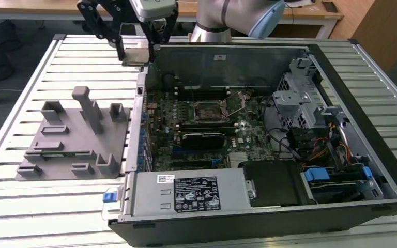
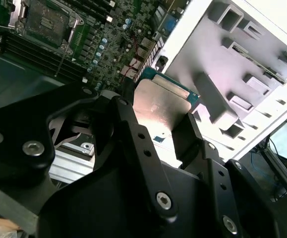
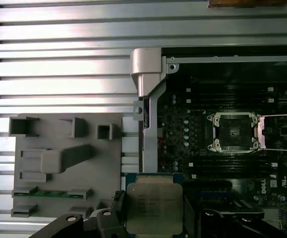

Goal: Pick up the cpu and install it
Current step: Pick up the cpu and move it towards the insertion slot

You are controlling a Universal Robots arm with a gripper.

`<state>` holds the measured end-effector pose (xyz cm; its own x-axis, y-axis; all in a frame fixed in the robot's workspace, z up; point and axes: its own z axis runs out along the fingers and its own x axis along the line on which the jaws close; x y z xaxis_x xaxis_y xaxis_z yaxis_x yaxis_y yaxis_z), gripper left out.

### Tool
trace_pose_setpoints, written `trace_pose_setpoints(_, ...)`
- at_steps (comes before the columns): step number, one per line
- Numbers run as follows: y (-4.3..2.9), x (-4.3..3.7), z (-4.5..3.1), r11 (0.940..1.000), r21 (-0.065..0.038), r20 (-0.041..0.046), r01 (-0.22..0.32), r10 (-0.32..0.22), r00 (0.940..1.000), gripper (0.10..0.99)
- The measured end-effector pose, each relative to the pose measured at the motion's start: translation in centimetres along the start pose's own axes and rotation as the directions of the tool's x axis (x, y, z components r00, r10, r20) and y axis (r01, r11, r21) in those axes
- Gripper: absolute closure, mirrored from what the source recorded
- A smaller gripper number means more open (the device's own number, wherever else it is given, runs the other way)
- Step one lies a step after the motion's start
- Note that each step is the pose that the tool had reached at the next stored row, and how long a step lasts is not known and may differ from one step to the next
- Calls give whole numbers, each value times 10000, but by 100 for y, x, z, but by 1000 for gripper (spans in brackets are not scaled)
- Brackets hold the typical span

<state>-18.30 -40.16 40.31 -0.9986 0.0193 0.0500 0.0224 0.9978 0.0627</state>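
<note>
My gripper (image 1: pixel 136 53) hangs above the computer case's far left corner in the exterior view and is shut on the cpu (image 1: pixel 135 58), a small flat square chip with a silvery top. The wrist views show the cpu (image 3: pixel 153 203) (image 2: pixel 165 101) clamped by its edges between the black fingers (image 2: pixel 133 134). The open black socket (image 1: pixel 209 110) with its metal lever sits on the motherboard inside the case, to the exterior view's right of the gripper and nearer the camera. In the first wrist view the socket (image 3: pixel 231 131) is uncovered, its load plate (image 3: pixel 282 131) swung aside.
A grey plastic fixture (image 1: pixel 74 139) with upright blocks lies on the slatted table (image 1: pixel 40 206) at the exterior view's left of the case. The case wall (image 1: pixel 142 119) stands between fixture and motherboard. Drive cage (image 1: pixel 302 98), cables and power supply (image 1: pixel 192 194) fill the case's other sides.
</note>
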Motion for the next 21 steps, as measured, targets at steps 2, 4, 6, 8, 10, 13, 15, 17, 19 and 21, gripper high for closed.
trace_pose_setpoints(2,1,-32,-1,10000,0,-3,0,0,10000,541)
trace_pose_setpoints(4,2,-77,-4,10000,1,-7,-1,1,10000,541)
trace_pose_setpoints(6,9,-132,-6,10000,1,-10,-2,2,10000,541)
trace_pose_setpoints(8,16,-208,-8,10000,1,-14,-1,1,10000,541)
trace_pose_setpoints(10,18,-284,-11,10000,0,-18,-2,2,10000,541)
trace_pose_setpoints(13,21,-403,-14,10000,0,-19,-1,1,10000,541)
trace_pose_setpoints(15,25,-472,-15,10000,0,-20,-1,1,10000,541)
trace_pose_setpoints(17,40,-542,-15,10000,1,-20,-1,1,10000,541)
trace_pose_setpoints(19,60,-604,-14,10000,0,-20,-1,1,10000,541)
trace_pose_setpoints(21,85,-668,-12,10000,1,-20,0,0,10000,541)
